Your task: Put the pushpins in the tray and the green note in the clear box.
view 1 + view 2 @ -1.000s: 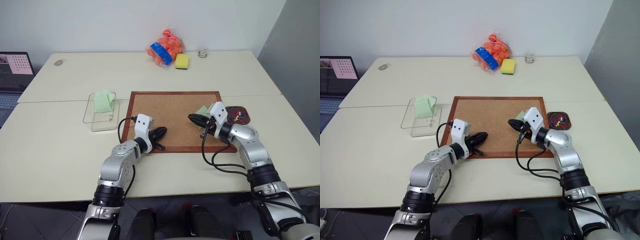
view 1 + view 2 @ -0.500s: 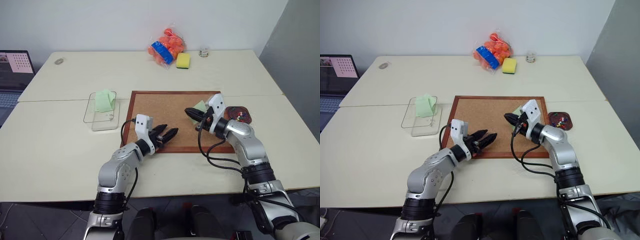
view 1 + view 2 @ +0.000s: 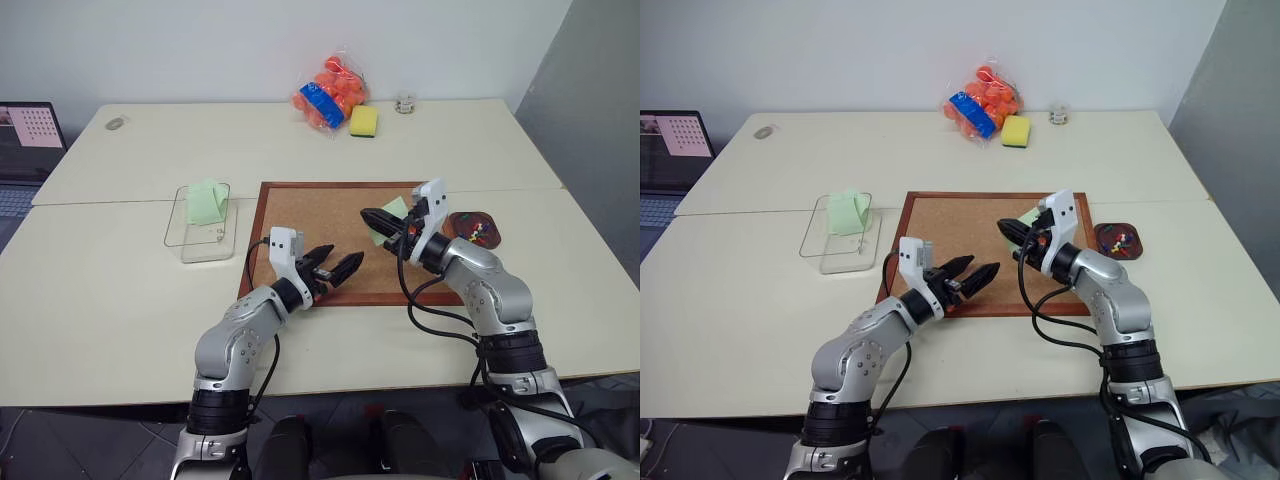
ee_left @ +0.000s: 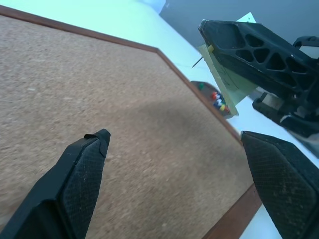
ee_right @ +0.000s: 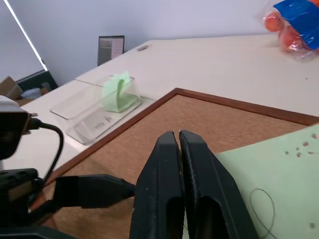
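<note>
Over the right part of the corkboard [image 3: 320, 215], my right gripper [image 3: 368, 214] is shut on a yellow-headed pushpin [image 4: 210, 48]. The pin's needle sticks out by the fingertips. The pale green note [image 3: 391, 210] hangs skewered on that pin, lifted off the board beside the fingers [image 5: 199, 164]. My left gripper [image 3: 345, 254] hovers open over the board's front edge, pointing at the note, with nothing between its fingers. The dark red tray [image 3: 1137, 250] lies right of the board with several coloured pushpins [image 3: 478, 232] in it. The clear box [image 3: 205, 240] stands left of the board.
A folded mint-green paper [image 3: 207, 202] stands inside the clear box. At the table's far edge lie a bag of orange balls [image 3: 330, 92], a yellow sponge [image 3: 365, 121] and a small jar [image 3: 405, 103]. A laptop [image 3: 20, 140] sits at the far left.
My left gripper has opened wide and risen slightly. My right gripper has lifted, rolled and moved left toward the board's middle, carrying the note up off the cork.
</note>
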